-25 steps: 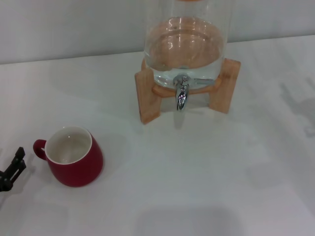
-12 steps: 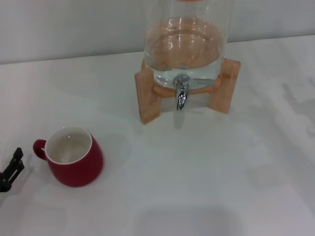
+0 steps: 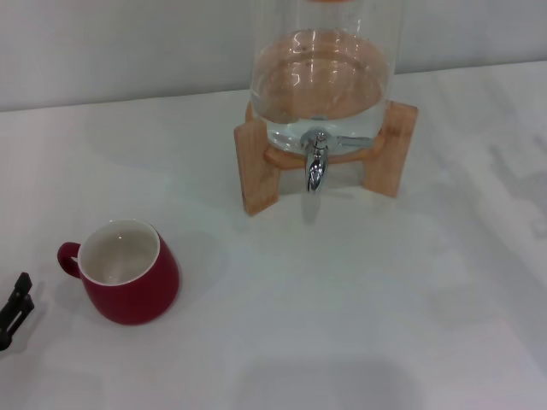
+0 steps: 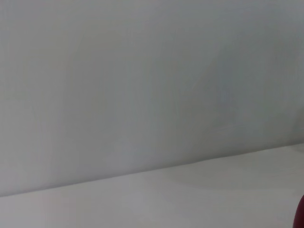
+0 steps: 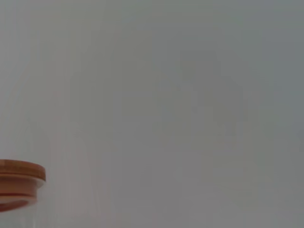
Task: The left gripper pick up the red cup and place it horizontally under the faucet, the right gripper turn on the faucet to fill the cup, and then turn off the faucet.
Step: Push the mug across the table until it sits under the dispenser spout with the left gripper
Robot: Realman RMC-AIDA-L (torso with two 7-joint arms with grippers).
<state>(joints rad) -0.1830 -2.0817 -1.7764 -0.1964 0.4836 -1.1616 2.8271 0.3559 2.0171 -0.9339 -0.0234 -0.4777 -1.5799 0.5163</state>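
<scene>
My white desk (image 3: 359, 325) carries a glass water dispenser (image 3: 323, 73) on a wooden stand (image 3: 256, 166) at the far centre, its chrome faucet (image 3: 316, 164) pointing down toward me with nothing under the spout. The red cup (image 3: 128, 272) stands upright on the near left of the desk, well apart from the faucet, mouth up and white inside, its loop handle turned toward my left edge. Only a sliver of the left tool (image 3: 14, 301) shows at that edge, just beside the handle and not touching it; I cannot tell whether its fingers are spread or pressed together. The right tool is out of sight, and its wrist view catches only the dispenser's wooden lid (image 5: 19, 183) against the wall. By my reckoning the pick-up is not yet made. I would bring the left tool in level at the cup's body, grip firmly on the handle side and lift straight, since the glazed round wall could slip or tip.
</scene>
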